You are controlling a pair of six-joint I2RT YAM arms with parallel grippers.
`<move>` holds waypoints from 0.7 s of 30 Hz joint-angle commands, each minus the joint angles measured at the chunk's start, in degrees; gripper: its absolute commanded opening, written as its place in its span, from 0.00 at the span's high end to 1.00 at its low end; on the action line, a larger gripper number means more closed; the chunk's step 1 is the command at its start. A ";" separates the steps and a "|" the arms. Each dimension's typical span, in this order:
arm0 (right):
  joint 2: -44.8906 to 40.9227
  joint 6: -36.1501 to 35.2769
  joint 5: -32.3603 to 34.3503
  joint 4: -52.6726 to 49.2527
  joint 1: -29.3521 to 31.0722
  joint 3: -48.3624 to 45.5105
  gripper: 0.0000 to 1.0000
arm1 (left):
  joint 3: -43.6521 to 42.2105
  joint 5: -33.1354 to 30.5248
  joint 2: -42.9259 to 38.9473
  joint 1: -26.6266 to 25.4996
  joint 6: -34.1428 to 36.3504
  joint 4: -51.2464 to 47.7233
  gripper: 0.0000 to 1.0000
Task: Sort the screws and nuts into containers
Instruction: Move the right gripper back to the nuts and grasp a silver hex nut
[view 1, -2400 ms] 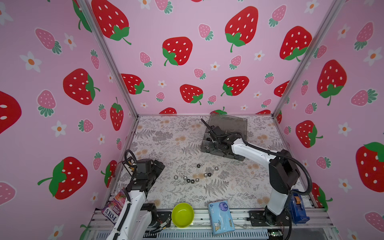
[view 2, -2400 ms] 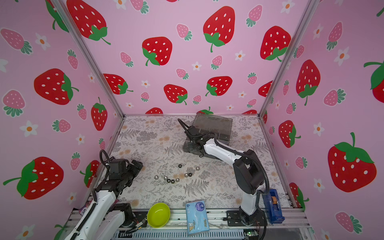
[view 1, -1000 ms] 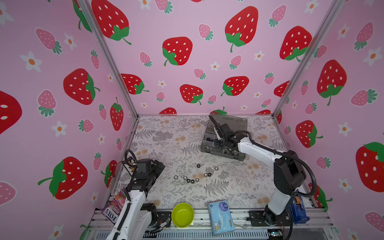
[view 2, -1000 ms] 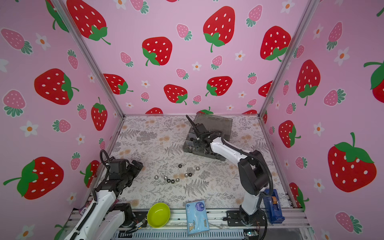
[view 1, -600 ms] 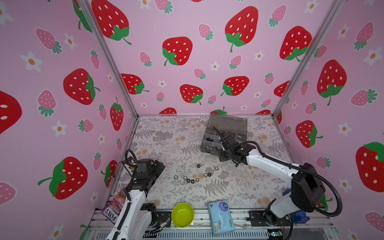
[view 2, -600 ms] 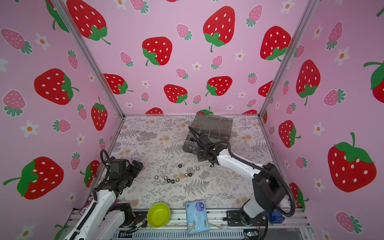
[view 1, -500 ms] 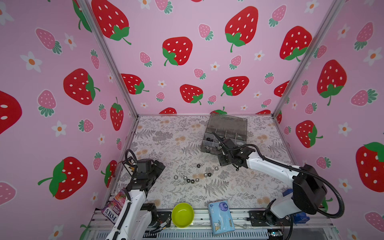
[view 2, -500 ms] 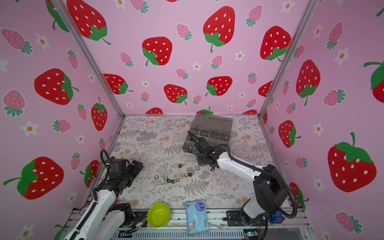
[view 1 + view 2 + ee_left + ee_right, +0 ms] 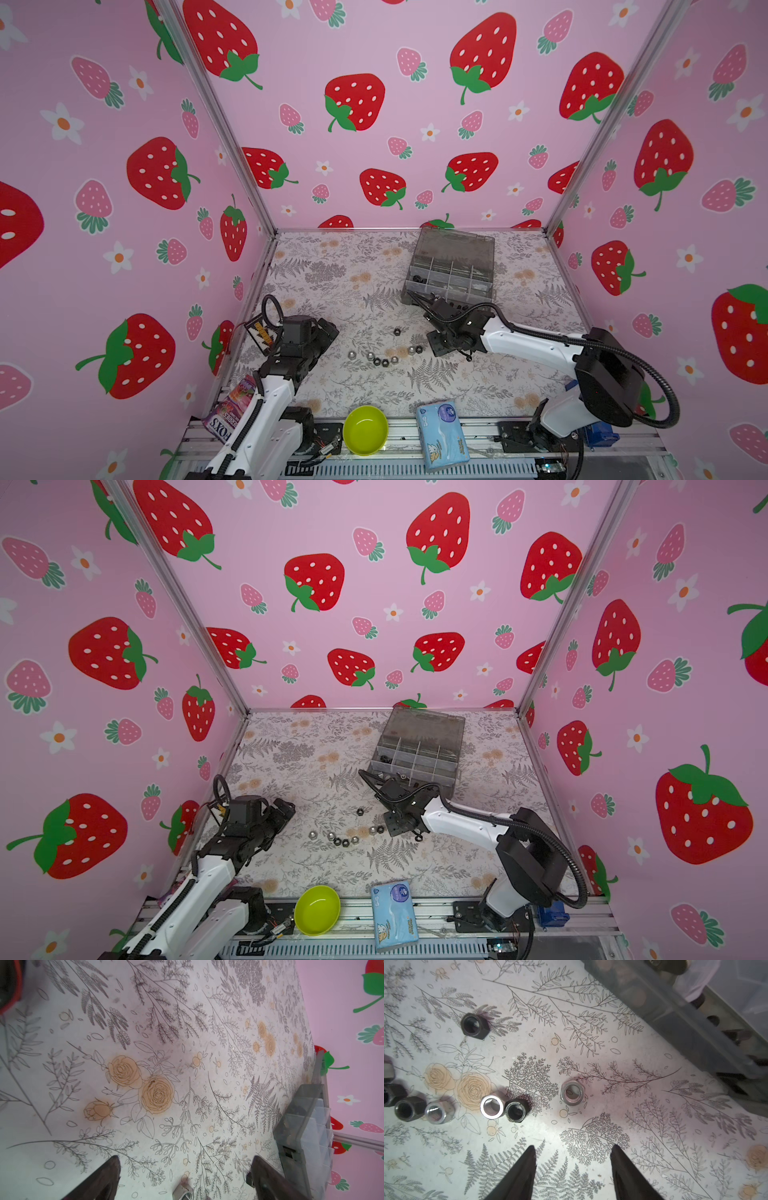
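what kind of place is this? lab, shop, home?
Probably a robot data-collection booth: strawberry-print panels on a metal frame enclose a tabletop, with left arm and right arm mounted at its front edge.

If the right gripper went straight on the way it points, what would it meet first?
Likely the lone silver hex nut, centred ahead of the open right gripper in its wrist view; it may touch the mat first, depth unclear.

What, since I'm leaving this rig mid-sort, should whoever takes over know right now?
Right gripper: open, empty, above the mat by a lone silver nut, near the organizer box.
Left gripper: wide open, empty, parked over the mat's left side.
Done: a few dark pieces lie in the box's compartments.
Left: the loose nuts in a row on the mat.
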 commanded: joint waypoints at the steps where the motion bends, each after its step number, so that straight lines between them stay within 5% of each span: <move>1: 1.63 1.17 -1.06 -0.04 0.53 -0.49 0.41 | 2.50 -2.95 1.41 -3.80 -1.70 1.62 0.01; 6: 3.59 1.17 -1.22 0.75 0.79 -0.58 0.41 | 3.75 -4.72 5.20 -7.93 -2.04 2.75 0.01; 21: 11.12 -1.18 1.33 3.45 -0.67 3.67 0.48 | 5.18 -5.03 8.26 -8.10 -1.34 2.78 0.01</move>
